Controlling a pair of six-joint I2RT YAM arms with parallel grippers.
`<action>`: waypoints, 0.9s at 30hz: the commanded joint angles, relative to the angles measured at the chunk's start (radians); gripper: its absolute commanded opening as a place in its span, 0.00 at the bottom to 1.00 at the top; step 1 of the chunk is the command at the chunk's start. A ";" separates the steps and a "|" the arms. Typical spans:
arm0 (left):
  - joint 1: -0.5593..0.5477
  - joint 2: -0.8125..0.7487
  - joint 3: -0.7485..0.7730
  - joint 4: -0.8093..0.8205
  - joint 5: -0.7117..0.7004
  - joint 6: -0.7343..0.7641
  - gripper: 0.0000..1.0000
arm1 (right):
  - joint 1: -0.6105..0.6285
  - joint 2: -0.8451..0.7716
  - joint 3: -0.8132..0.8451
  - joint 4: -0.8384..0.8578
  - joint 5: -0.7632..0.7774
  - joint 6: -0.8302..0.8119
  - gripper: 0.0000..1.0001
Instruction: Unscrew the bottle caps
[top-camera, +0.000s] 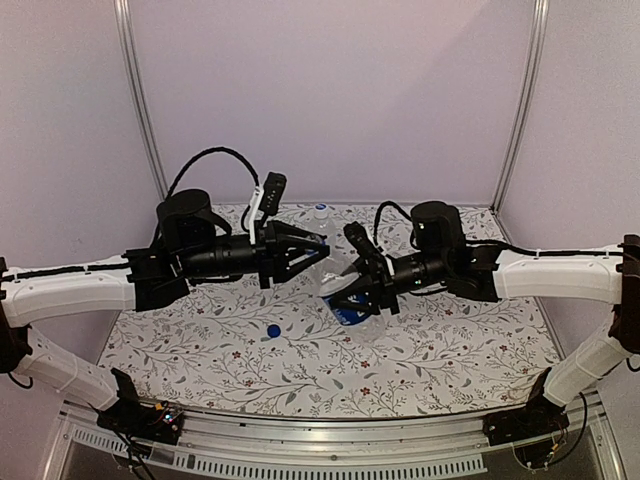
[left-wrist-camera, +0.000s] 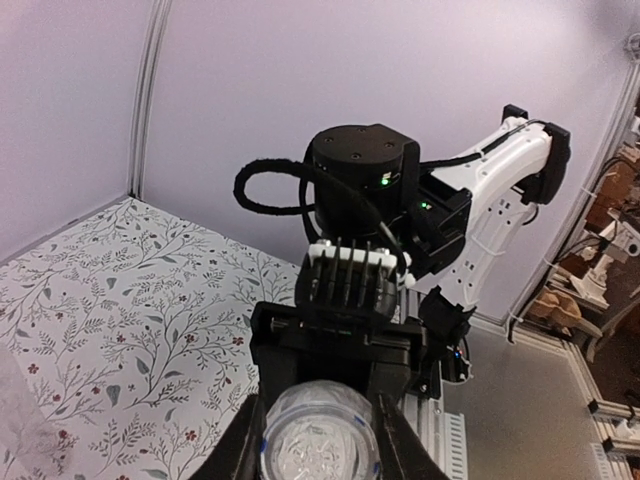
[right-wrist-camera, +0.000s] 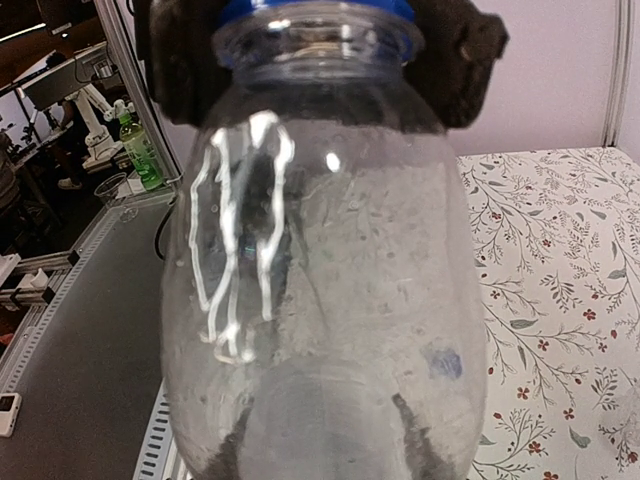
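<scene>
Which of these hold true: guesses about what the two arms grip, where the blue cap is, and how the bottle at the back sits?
1. A blue cap lies loose on the flowered table. True.
2. The left gripper and the right gripper both grip the labelled bottle. True.
3. The back bottle lies on its side. False: it stands upright, with its cap on.
4. The right gripper is open and empty. False: it is shut on the labelled bottle.
</scene>
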 joint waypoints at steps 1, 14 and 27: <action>-0.003 -0.011 0.021 0.005 0.014 0.004 0.04 | 0.008 0.009 0.004 0.028 0.018 -0.006 0.37; -0.002 -0.091 0.007 -0.120 -0.143 0.075 0.00 | 0.008 -0.028 -0.024 0.017 0.074 0.004 0.98; 0.031 -0.190 0.022 -0.484 -0.646 0.154 0.00 | -0.028 -0.096 -0.054 -0.030 0.326 0.031 0.99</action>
